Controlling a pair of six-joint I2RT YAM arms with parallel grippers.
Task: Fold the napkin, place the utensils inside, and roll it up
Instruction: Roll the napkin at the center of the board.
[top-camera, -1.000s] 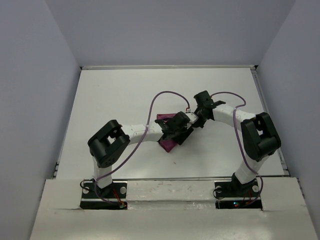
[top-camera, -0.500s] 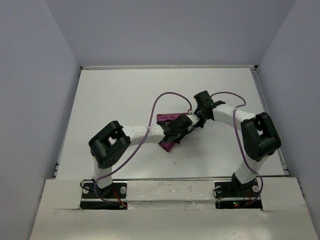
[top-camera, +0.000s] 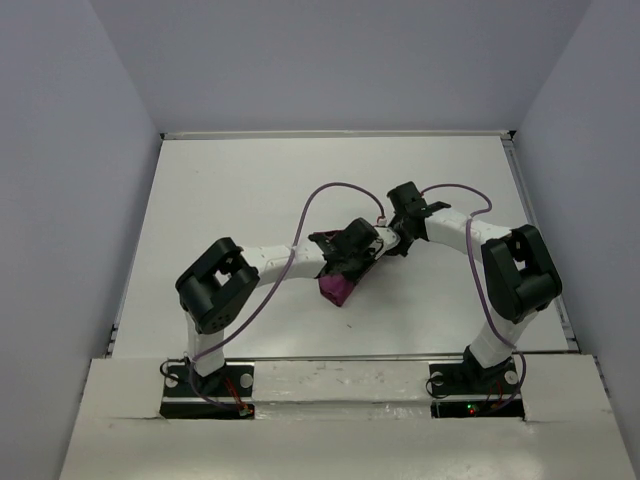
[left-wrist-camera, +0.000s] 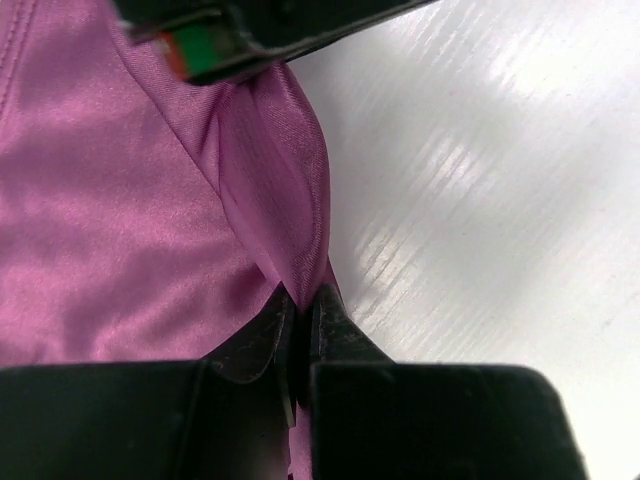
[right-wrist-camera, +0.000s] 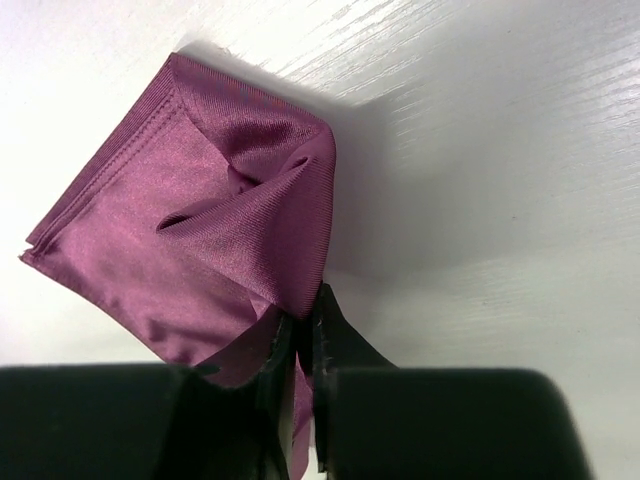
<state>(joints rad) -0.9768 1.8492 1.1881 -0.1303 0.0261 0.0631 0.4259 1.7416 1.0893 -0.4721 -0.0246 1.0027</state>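
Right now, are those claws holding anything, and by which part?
Both hold the napkin. The left gripper pinches a raised fold along its edge, and the right gripper pinches a bunched fold at its edge.

White table (top-camera: 250, 180); pale grey walls (top-camera: 60, 200) on three sides.

Bright, even light; glare streaks the white tabletop (left-wrist-camera: 480, 200) beyond the left fingers (left-wrist-camera: 250, 350), which sit dark and blurred close up.
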